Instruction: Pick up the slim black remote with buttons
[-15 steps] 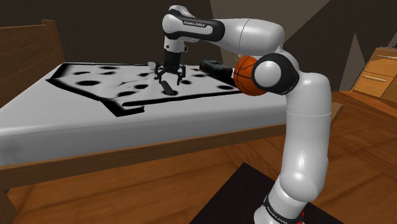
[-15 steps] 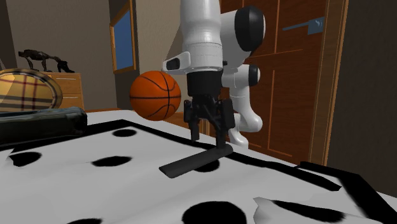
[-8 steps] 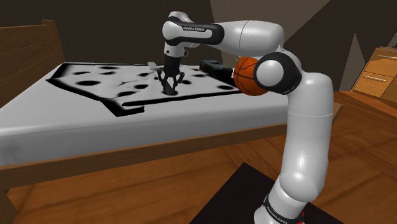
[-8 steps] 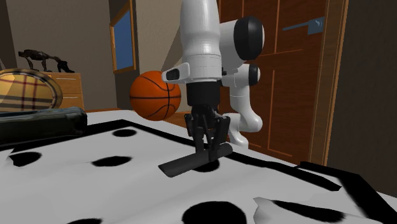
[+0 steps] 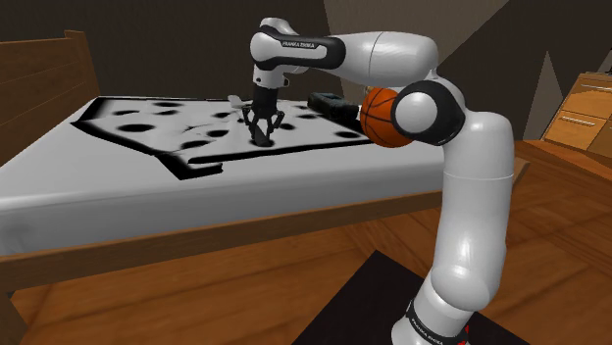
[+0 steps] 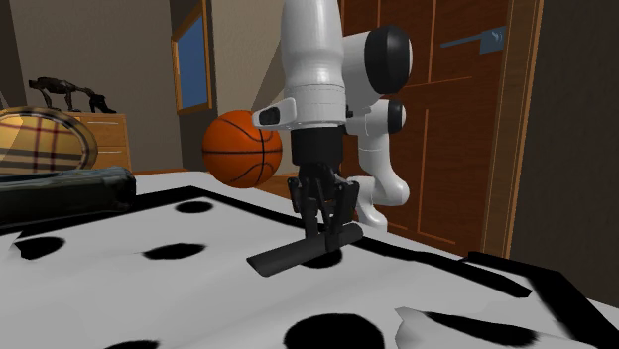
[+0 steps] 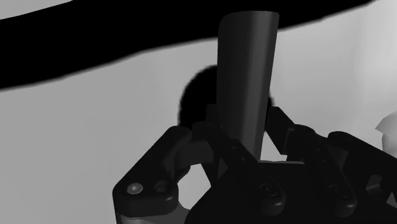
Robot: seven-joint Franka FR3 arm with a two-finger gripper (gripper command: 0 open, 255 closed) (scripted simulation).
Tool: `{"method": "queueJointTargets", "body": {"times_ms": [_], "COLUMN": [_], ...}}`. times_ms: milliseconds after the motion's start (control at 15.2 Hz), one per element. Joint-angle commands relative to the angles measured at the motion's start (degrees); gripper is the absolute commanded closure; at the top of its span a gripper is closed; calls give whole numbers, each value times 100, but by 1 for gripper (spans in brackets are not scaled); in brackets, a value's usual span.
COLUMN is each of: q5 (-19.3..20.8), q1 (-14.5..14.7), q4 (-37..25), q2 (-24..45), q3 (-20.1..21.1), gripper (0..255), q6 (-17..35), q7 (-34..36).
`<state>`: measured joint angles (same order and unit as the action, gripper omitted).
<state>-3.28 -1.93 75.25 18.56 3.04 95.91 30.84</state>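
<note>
A slim dark remote [image 6: 293,255] lies flat on the white bed cover with black spots [image 6: 149,288]; no buttons can be made out on it. My black gripper [image 6: 328,234] stands upright over the remote's end nearest the arm and is shut on it, fingers clasping both long edges. In the wrist view the remote [image 7: 246,76] runs straight out from between the gripper [image 7: 245,137]. In the shoulder view the gripper [image 5: 263,133] is down on the spotted cover [image 5: 147,123] at the middle of the bed, hiding most of the remote.
An orange basketball [image 5: 377,116] sits by the bed's edge near the arm's elbow. A long dark object [image 5: 329,103] lies on the bed behind it. A small grey thing [image 5: 235,99] lies beyond the gripper. A wooden headboard [image 5: 44,78] and a dresser [image 5: 584,113] flank the bed.
A second ago the gripper hung open just above the remote. It has since come down and shut on the remote's end. Nothing has moved in the last half second.
</note>
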Motion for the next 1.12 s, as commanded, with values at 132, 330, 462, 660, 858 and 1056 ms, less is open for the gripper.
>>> {"method": "queueJointTargets", "body": {"times_ms": [132,330,462,660,858,1056], "q5": [3,8,12,19,27,31], "q1": [9,12,15,21,30,34], "q4": [-325,-688,-954,-1402,-1932,-2164], "q2": [77,162,234,371,554,641], "q3": [6,7,8,9,12,13], "gripper": [255,255,255,255,255,255], "q6": [-267,-543,-737,-1048,-1393,-1539], "q7": [23,41,55,76,100,110]}}
